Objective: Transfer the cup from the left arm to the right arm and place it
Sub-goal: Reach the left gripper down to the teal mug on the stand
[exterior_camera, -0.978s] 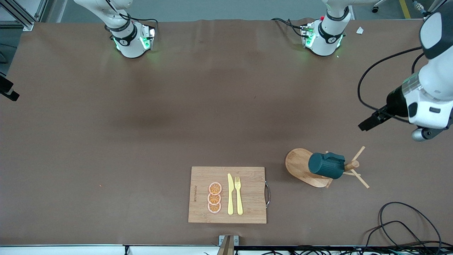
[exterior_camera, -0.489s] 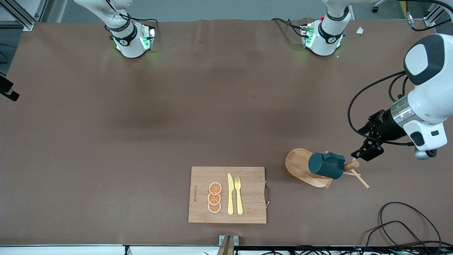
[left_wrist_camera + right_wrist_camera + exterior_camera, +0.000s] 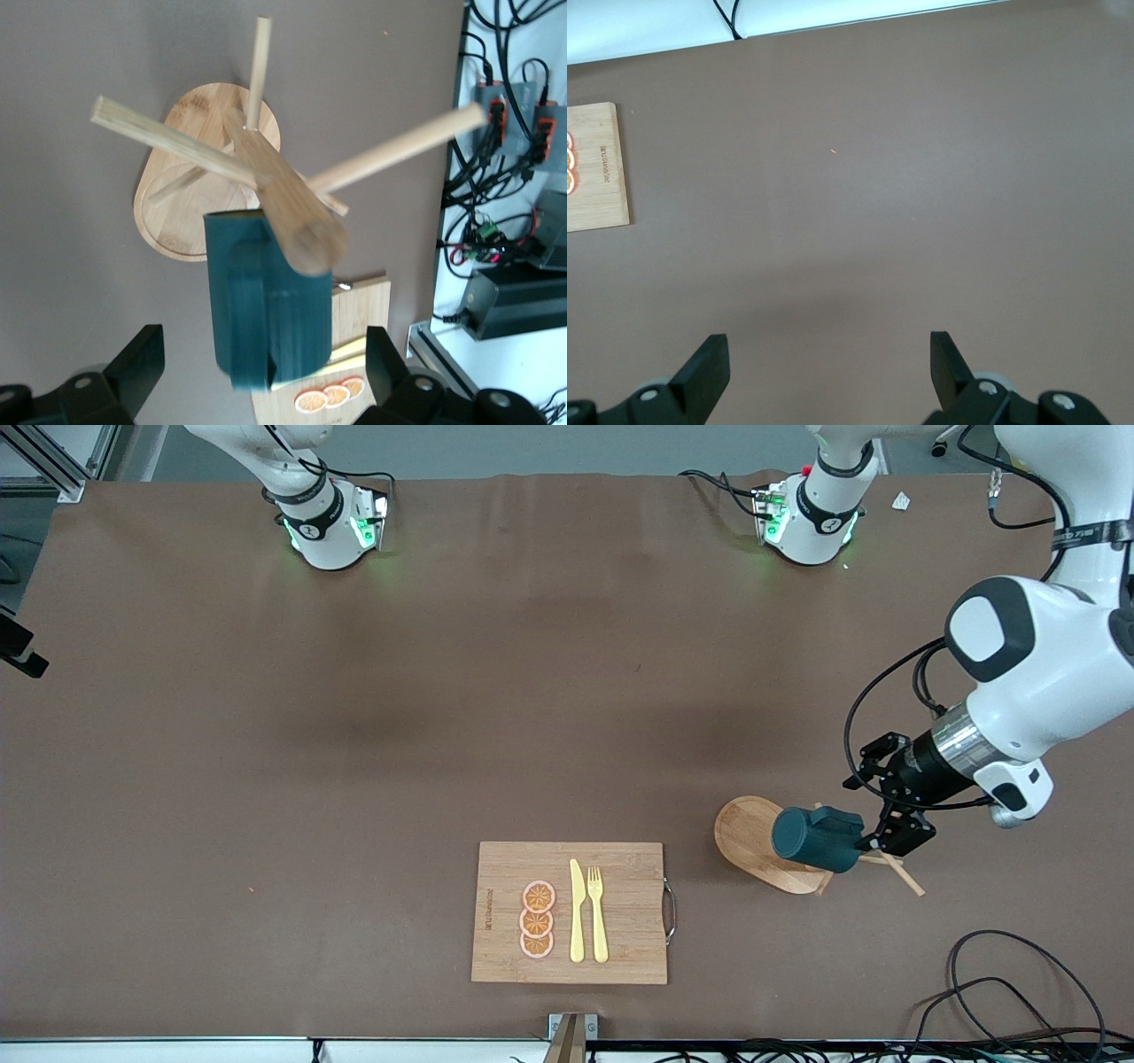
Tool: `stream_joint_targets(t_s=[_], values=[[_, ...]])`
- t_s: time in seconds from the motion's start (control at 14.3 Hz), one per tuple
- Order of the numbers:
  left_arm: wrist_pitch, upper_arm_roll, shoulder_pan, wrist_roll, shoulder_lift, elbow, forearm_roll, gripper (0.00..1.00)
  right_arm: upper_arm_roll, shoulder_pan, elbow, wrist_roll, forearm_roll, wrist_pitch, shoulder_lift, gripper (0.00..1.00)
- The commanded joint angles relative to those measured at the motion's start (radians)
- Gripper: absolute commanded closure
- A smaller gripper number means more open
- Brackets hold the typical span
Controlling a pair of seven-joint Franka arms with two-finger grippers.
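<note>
- I'm bringing the left pincer [image 3: 889, 819] in at the wooden peg rack [image 3: 769, 843], fingers spread wide, gripping nothing, level with the cup [image 3: 817, 839].
- The cup [image 3: 266, 301] is hanging sideways on a rack peg, handle [image 3: 246, 314] facing the pincer [image 3: 263, 372], so I'm straddling the body from the side.
- The right pincer [image 3: 828, 367] is waiting, released and empty, over bare bench [image 3: 877, 177], off the rack toward the right arm's end.
- Cutting board [image 3: 620, 903] is sitting beside the rack, out of my way.

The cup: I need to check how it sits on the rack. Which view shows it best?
The left wrist view: the cup fills it, hung on a peg of the wooden rack. The front view shows it small; the right wrist view misses it.
</note>
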Motion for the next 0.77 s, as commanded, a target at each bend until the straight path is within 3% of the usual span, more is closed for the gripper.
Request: stream_joint_targets(t_s=[0.0, 0.7], values=[[0.036, -0.008, 0.006, -0.018, 0.0, -0.027, -0.038, 0.0, 0.018, -0.022, 0.0, -0.007, -0.007, -0.001, -0.006, 0.0], [0.135, -0.01, -0.031, -0.017, 0.063, -0.016, -0.058, 0.0, 0.016, -0.022, 0.0, -0.006, -0.007, -0.001, -0.007, 0.0]])
